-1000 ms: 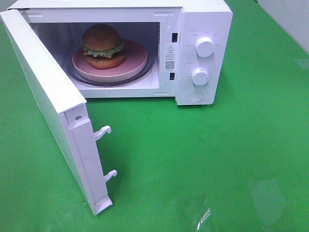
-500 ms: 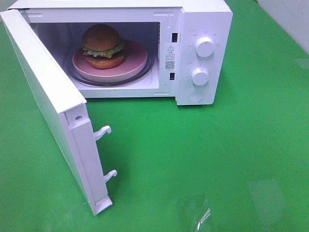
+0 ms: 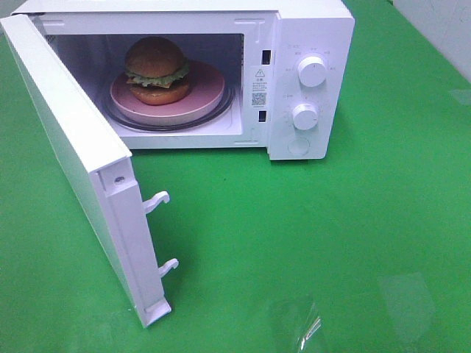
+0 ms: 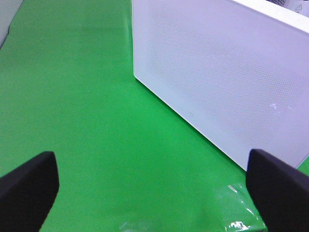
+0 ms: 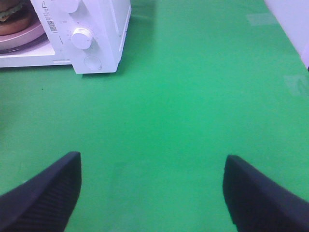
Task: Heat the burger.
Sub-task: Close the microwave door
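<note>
While the white door [image 3: 70,136] is standing wide open, the burger [image 3: 156,70] is sitting inside the microwave [image 3: 316,26], resting on a pink plate [image 3: 210,92] that is lying on the glass turntable [image 3: 229,101]. The burger is sitting toward the left half of the plate, upright, with its lettuce and cheese showing between the buns. The microwave is standing toward the far edge of the green surface [image 3: 346,235]. Its hinged door is reaching out toward the near left corner, with two latch hooks [image 3: 157,200] pointing out from its free edge. Two white knobs [image 3: 312,71] are sitting one above the other on the control panel, to the right of the cavity.

The left jaws are standing wide apart and holding nothing, and their dark pads [image 4: 29,191] are hanging over bare green surface near the door's outer face. The right jaws are also standing wide and holding nothing. They are hovering over open surface well apart from the microwave, on its control-panel side. A shiny patch of clear film [image 3: 305,329] is glinting near the near edge of the surface.
</note>
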